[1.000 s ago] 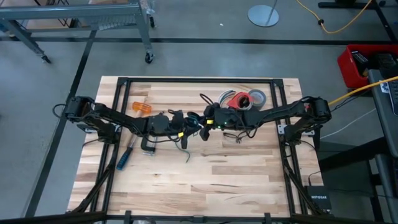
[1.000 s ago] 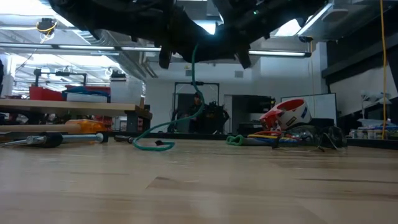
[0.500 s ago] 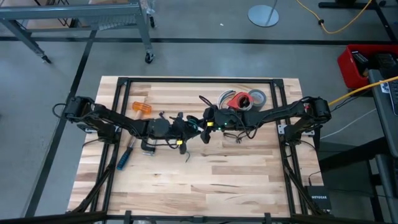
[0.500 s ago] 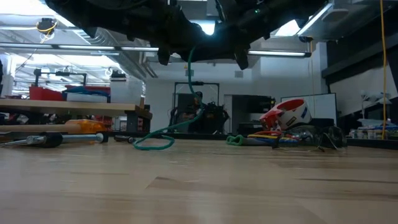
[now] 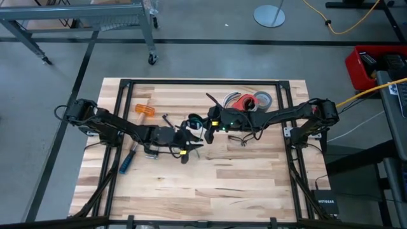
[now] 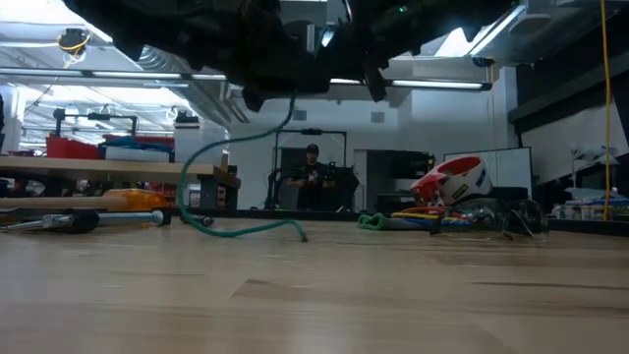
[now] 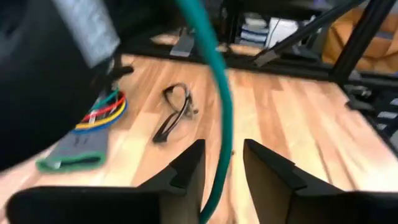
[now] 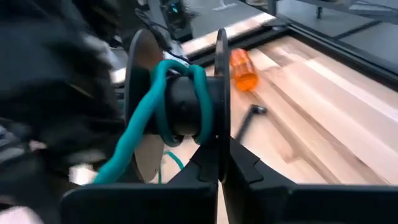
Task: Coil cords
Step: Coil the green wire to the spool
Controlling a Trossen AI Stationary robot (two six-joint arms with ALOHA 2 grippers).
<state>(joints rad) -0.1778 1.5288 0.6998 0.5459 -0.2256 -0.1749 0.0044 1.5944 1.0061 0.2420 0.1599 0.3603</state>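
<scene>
Right tool (image 8: 219,163) clamped on a spool (image 8: 180,109) wound with teal cord (image 7: 219,106), which passes between the left tool (image 7: 221,168)'s parted fingers above the table (image 5: 254,178)

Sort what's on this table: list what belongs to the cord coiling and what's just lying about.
Part of the job:
- teal cord, wound onto the spool
- spool, held by the right gripper
- left gripper, open around the cord

Lying about:
- tape rolls
- orange-handled tool
- blue-handled screwdriver
- safety glasses
- coloured bundle
</scene>
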